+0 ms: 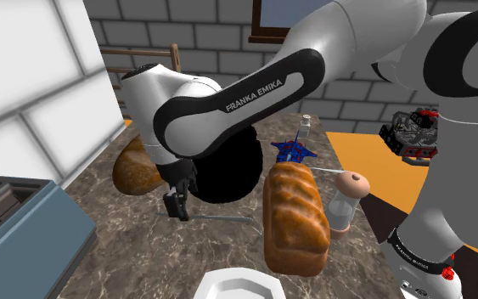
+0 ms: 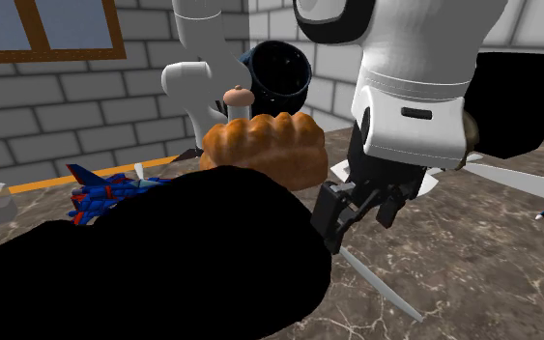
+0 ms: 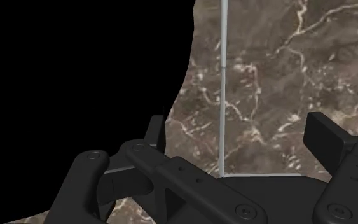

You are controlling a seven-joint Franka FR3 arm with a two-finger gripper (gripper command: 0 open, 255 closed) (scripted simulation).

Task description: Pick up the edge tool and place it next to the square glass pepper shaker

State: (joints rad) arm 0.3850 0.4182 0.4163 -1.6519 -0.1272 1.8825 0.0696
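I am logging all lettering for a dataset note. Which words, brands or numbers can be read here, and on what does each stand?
"FRANKA EMIKA": white letters on the arm, along its dark band, shoulder view.
Small white lettering on the dark ring near the arm's base: too small to read.
No other text is readable.

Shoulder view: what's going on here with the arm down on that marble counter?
The white arm has its black tool low over the marble counter, open, straddling one end of a thin grey blade that lies flat. Nothing is lifted yet. The small glass shaker stands farther off, beyond the bread loaf.
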